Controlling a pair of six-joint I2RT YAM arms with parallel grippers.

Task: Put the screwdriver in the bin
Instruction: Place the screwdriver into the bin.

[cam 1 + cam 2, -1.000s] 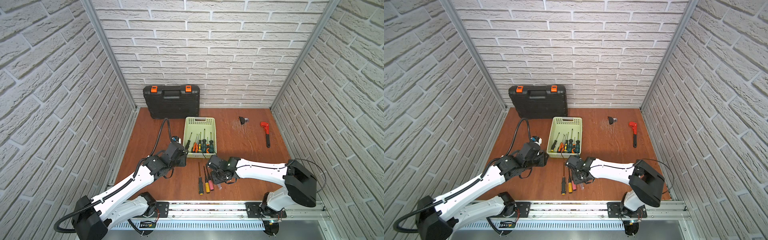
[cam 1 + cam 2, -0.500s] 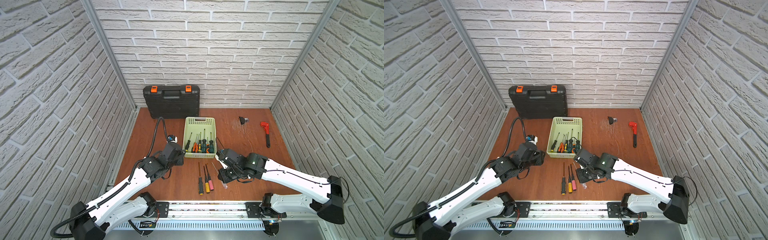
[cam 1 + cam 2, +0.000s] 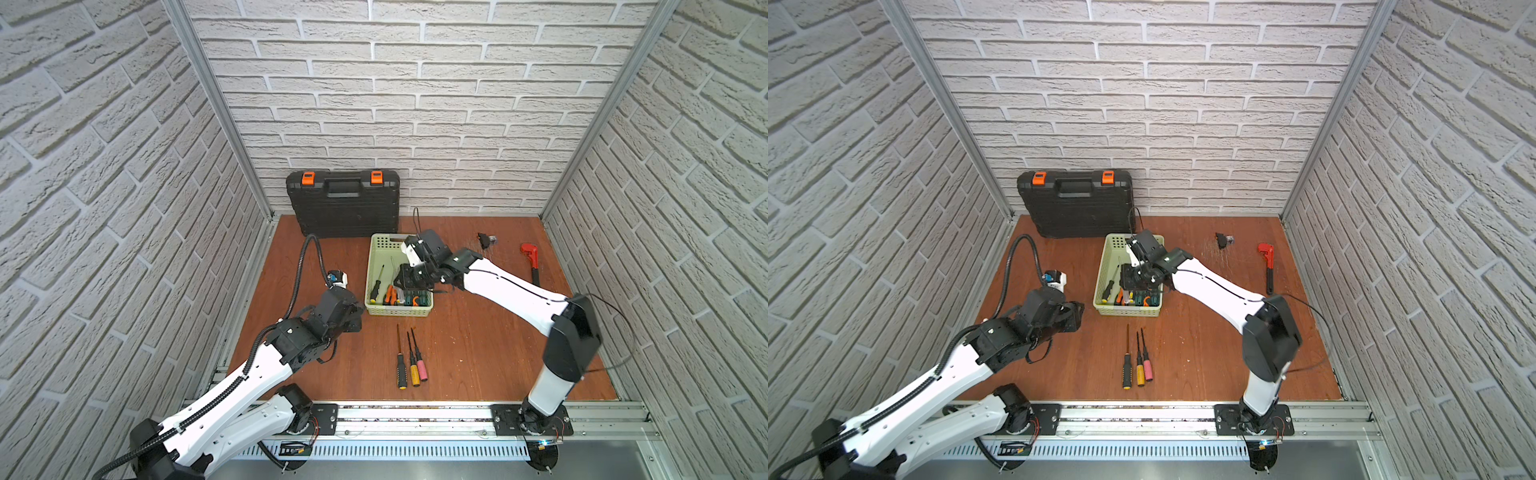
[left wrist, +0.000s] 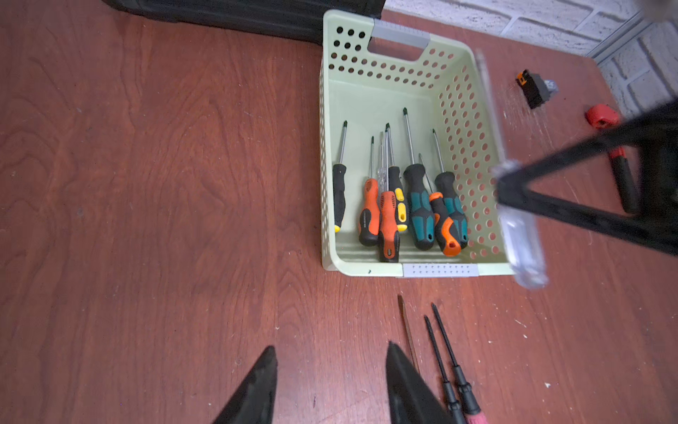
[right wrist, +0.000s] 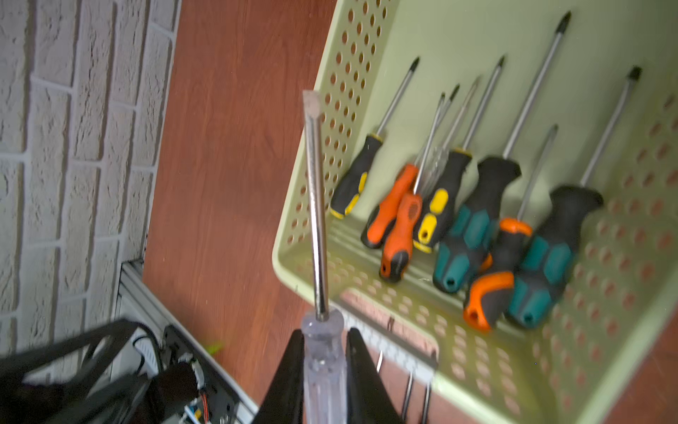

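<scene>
Screwdriver (image 5: 323,370) update: currently being pinched by its clear handle in the right hand (image 5: 324,334), fingers squeezing tight on both sides, shaft poking out ahead. Hanging up over the bin (image 3: 398,311) in both top views, above its middle, running roughly along the long wall, not lying inside yet. Also seeing a pile of other drivers (image 4: 403,205) lying in the bin, handles toward the near end. Spotting three loose drivers (image 3: 411,357) lying side by side on the counter (image 3: 478,353) just in front of it. Finding the left hand (image 4: 330,348) hanging near the bin's near left corner, fingers spread, gripping nothing. Noticing toolcase (image 3: 343,203) standing against the back wall behind the bin.
</scene>
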